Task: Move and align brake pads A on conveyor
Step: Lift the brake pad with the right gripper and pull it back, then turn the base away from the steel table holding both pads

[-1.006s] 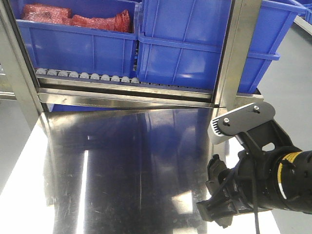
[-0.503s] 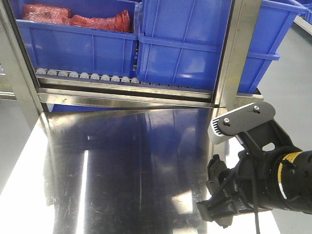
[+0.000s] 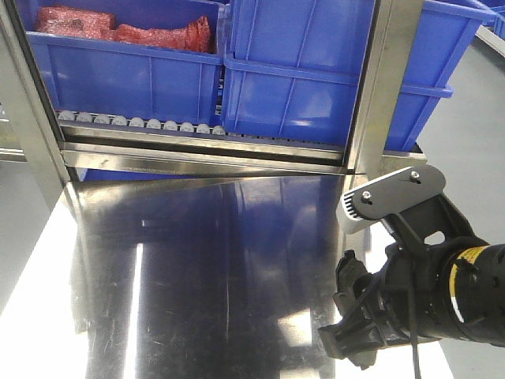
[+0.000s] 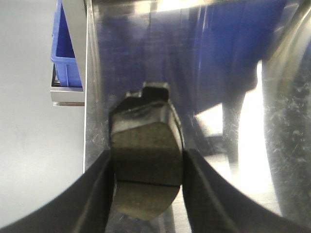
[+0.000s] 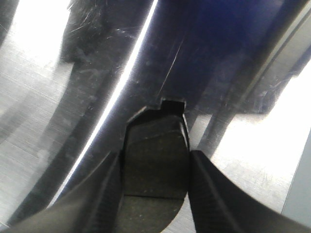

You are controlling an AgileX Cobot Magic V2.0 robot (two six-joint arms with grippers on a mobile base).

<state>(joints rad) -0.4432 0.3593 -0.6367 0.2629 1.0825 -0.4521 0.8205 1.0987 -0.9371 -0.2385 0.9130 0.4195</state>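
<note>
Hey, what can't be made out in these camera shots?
Conveyor: no pad on it in view, so alignment cannot be judged.
Brake pad in the left gripper: far side hidden in the left wrist view.
Pad in the right gripper: likewise, right wrist view.
Red items in the blue bin: front view, partly behind its wall, unidentifiable.

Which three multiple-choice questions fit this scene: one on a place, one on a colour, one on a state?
1. Where is the red material? A. in a bin on the roller rack B. on the steel table C. in a gripper
2. What colour are the bins? A. green B. blue C. yellow
3. The left gripper is: A. open B. shut on a brake pad C. holding a bin
Answers: A, red shows inside the top-left bin; B, every wall is blue; B, both fingers press the pad.
</note>
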